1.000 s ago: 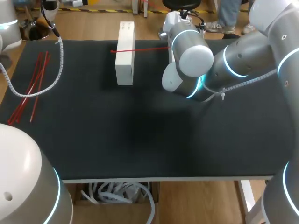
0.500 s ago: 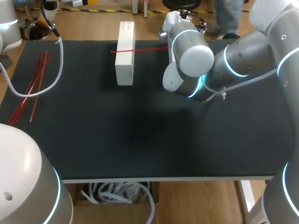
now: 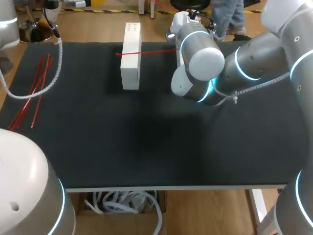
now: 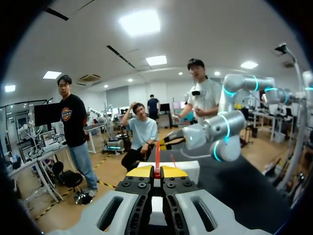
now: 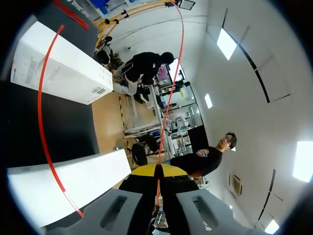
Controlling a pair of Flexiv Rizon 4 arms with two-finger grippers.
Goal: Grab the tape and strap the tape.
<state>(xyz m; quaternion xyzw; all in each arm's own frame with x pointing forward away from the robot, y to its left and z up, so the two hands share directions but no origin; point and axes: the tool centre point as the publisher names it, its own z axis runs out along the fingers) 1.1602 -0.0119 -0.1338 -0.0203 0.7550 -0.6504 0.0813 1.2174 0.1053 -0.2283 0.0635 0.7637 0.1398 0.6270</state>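
A long white box lies at the table's far middle, with a red strap laid across it. The strap runs right to my right arm, whose body hides its gripper in the head view. In the right wrist view the right gripper is shut on the red strap, which curves over the white box. In the left wrist view the left gripper is shut on a red strap that stands up between its tips, with the white box just ahead of it.
Several loose red straps lie near the table's left edge, partly under a white ribbed cable that hangs from my left arm. The black mat covers the table in front of the box.
The left arm's hanging cable has shifted a little to the left. The right arm, the box and the strap across it have stayed where they were.
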